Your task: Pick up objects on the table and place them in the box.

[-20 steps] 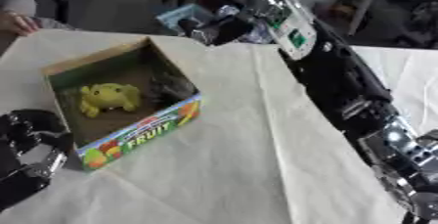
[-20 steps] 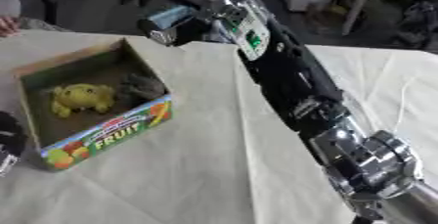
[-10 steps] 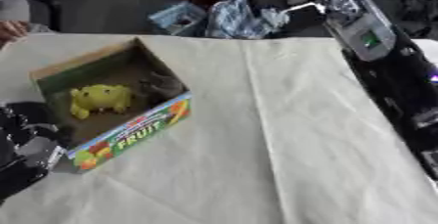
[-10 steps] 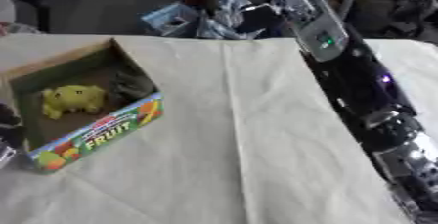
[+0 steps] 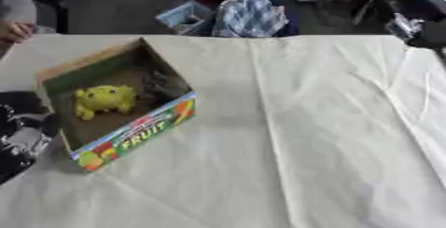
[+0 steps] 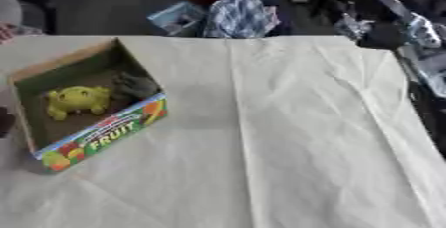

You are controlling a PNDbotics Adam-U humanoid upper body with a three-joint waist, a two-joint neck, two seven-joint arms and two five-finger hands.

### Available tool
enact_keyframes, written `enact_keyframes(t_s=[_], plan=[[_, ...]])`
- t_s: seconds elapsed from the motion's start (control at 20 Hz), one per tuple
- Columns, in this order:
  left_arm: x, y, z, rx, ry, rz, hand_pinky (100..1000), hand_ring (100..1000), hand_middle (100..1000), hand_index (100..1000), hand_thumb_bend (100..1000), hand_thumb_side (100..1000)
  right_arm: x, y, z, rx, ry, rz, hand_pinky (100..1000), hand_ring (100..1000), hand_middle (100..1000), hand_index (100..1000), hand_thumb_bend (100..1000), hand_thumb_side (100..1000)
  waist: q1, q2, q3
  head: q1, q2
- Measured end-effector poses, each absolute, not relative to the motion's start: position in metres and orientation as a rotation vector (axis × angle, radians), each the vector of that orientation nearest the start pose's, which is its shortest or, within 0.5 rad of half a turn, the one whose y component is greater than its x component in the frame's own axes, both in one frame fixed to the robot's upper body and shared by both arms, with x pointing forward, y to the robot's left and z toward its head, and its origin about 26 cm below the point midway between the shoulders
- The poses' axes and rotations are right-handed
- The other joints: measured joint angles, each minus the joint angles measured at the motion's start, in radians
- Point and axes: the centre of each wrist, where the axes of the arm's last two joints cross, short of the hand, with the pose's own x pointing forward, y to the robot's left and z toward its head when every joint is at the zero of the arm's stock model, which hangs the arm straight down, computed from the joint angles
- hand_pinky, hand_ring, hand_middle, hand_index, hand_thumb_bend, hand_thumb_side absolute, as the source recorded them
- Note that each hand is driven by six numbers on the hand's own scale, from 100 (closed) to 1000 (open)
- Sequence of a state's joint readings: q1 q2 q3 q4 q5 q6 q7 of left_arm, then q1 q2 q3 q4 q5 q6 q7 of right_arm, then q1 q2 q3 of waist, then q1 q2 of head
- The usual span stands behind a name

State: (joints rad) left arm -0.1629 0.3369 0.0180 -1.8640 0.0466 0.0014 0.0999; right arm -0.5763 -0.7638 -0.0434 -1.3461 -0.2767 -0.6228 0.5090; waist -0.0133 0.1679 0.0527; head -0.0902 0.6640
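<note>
An open cardboard box printed with the word FRUIT [image 5: 131,133] stands near the left edge of the cream-clothed worktop [image 5: 322,137], turned askew so that its long axis runs from the near left toward the far middle. Inside it a yellow frog-shaped soft toy [image 5: 103,100] lies against the box's left half, and a dark grey lumpy object [image 6: 135,84] lies just beside the toy on the side toward the far corner.

No loose object shows anywhere on the cloth, so by the look of it the collecting is done or nearly so.

The left robot hand [image 5: 19,140] shows as a black and silver blur at the worktop's left edge, just beside the box's near-left end and much the nearer to it; whether its fingers are spread or curled cannot be told.

The right arm [image 6: 416,48] reaches along the far right edge, well apart from the box, and its hand shows as a silver and black blur beyond the far right corner.

A checked cloth bundle [image 5: 253,15] lies beyond the far edge, off the worktop.
</note>
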Motion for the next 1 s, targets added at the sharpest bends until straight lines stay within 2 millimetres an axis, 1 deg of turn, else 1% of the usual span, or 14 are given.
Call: enact_keyframes(t_s=[0.05,0.1,0.15,0.45,0.5,0.6,0.7,0.85,1.0], plan=[[0.299,0.295,0.134,0.267,-2.023,-0.186,531,630,581,667,619,452,0.377,-0.420,0.227,-0.191,-2.301,1.038,550,579,601,746,100,722,0.003,-0.002,-0.006,0.005,0.004],[0.297,0.300,0.134,0.292,-2.021,-0.174,531,631,580,667,610,472,0.371,-0.431,0.222,-0.209,-2.284,0.996,547,579,601,744,100,750,0.006,-0.005,-0.012,0.009,0.007],[0.295,0.305,0.133,0.318,-2.017,-0.162,531,631,580,667,699,383,0.365,-0.441,0.217,-0.229,-2.266,0.953,547,579,601,744,100,698,0.008,-0.008,-0.016,0.013,0.012],[0.276,0.342,0.128,0.516,-1.973,-0.068,530,631,580,669,730,425,0.331,-0.498,0.177,-0.366,-2.130,0.640,533,579,600,727,100,791,0.019,-0.029,-0.044,0.025,0.036],[0.272,0.349,0.126,0.556,-1.961,-0.051,528,629,580,671,730,428,0.326,-0.507,0.169,-0.387,-2.103,0.581,528,575,597,722,100,827,0.020,-0.033,-0.048,0.025,0.039],[0.261,0.365,0.121,0.644,-1.926,-0.015,528,628,581,673,731,428,0.313,-0.527,0.152,-0.426,-2.042,0.437,524,572,595,718,100,868,0.020,-0.039,-0.058,0.025,0.048],[0.249,0.381,0.115,0.735,-1.885,0.030,528,628,581,673,730,424,0.298,-0.548,0.135,-0.467,-1.973,0.290,521,569,593,715,100,890,0.020,-0.045,-0.065,0.025,0.055],[0.230,0.407,0.105,0.882,-1.810,0.122,527,629,582,674,726,419,0.268,-0.580,0.107,-0.540,-1.864,0.082,518,566,588,709,100,925,0.018,-0.055,-0.074,0.025,0.061],[0.211,0.429,0.095,1.025,-1.736,0.233,528,633,586,682,722,408,0.230,-0.608,0.075,-0.614,-1.743,-0.116,513,557,578,696,100,981,0.015,-0.061,-0.081,0.022,0.066]])
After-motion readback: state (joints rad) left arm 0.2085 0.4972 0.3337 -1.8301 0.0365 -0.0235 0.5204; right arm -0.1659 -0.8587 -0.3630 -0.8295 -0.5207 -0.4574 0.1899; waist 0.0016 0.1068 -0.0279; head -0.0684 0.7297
